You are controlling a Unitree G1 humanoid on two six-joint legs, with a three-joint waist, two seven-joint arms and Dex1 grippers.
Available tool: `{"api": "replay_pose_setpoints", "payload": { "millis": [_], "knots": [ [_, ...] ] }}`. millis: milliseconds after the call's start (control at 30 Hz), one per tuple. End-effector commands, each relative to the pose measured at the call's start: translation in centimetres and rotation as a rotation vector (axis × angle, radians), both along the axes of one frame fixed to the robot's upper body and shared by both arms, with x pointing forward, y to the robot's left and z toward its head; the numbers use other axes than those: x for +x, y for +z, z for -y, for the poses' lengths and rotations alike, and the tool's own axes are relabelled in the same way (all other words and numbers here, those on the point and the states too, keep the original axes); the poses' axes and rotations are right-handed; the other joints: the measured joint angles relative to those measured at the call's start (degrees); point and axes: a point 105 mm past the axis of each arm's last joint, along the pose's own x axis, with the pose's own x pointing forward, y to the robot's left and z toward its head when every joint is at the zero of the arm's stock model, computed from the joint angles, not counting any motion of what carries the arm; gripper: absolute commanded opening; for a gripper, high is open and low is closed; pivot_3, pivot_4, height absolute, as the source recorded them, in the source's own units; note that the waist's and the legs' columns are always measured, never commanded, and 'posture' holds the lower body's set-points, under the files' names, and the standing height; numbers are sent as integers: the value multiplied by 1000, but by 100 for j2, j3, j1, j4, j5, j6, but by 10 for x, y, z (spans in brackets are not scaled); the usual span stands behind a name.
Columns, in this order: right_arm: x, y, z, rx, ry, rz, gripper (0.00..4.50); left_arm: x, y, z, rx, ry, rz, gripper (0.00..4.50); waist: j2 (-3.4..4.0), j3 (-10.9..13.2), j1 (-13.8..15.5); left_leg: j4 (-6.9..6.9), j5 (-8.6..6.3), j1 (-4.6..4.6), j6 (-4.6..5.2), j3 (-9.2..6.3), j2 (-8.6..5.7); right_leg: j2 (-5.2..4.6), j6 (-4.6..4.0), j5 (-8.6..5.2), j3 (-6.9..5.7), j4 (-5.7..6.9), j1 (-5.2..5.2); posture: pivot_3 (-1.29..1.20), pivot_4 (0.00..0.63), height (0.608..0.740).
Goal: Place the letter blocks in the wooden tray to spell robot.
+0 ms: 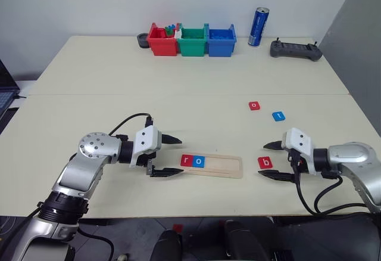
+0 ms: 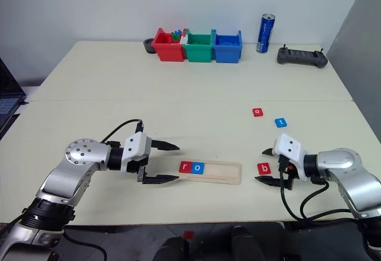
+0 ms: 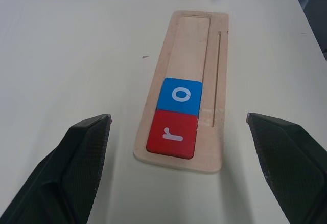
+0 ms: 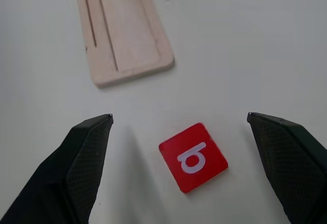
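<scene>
The wooden tray lies near the table's front edge, with a red "r" block and a blue "o" block side by side at its left end. My left gripper is open just left of the tray, its fingers straddling that end. A red "b" block lies flat on the table right of the tray, between the open fingers of my right gripper, which do not touch it. Farther back on the right lie a red "o" block and a blue "t" block.
At the back of the table stand a red bin, a green bin and a blue bin. A blue can and a black controller are to their right. A laptop sits at the far left.
</scene>
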Motion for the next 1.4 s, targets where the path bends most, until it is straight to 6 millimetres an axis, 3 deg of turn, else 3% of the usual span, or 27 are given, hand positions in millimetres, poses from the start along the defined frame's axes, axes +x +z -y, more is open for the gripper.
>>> {"api": "replay_pose_setpoints", "payload": {
  "millis": [33,200,233,333,533,700,833,1133,1400],
  "knots": [
    [7,4,1,-41,54,41,4476,-2,6,1,4,-11,28,4500,0,0,2,0,0,0,0,0,0,0,-6,3,0,0,0,0,150,740],
    [9,-4,8,-100,80,-5,4476,-2,5,1,10,-16,31,4500,0,0,8,0,0,0,0,-2,0,0,-7,4,-2,0,0,0,150,740],
    [10,-5,9,-106,82,-11,4311,-2,5,0,11,-16,31,4500,0,0,8,0,0,0,0,-2,0,-1,-7,4,-1,0,0,0,150,740],
    [11,-4,9,-100,85,-24,3573,-3,2,-3,13,-16,30,4500,0,0,9,0,0,1,0,-1,0,-1,-8,4,-1,1,0,0,150,740],
    [13,0,5,-90,95,-11,1492,-6,-4,-13,31,-10,27,4500,0,0,9,0,0,3,0,-2,0,-1,-8,5,-2,2,1,0,150,740],
    [4,22,-8,-66,143,46,1467,-5,-7,-28,54,11,42,4500,2,1,3,0,0,5,0,-1,1,-1,-8,5,-1,3,1,0,150,740],
    [-7,37,-43,-9,176,71,1467,-8,-7,-32,59,-9,50,4500,1,0,8,-1,0,5,-1,-2,1,-1,-8,5,-1,5,1,0,150,740],
    [10,20,-97,2,82,68,1467,-6,-5,-32,36,-8,50,4500,1,0,6,1,1,3,-1,-5,1,0,-8,5,-4,5,1,0,150,740],
    [12,13,-112,-24,119,56,1467,-4,-10,-36,49,-4,56,4500,1,0,5,0,0,3,-1,-7,1,-1,-9,5,-8,5,0,0,150,740]
  ]
}}
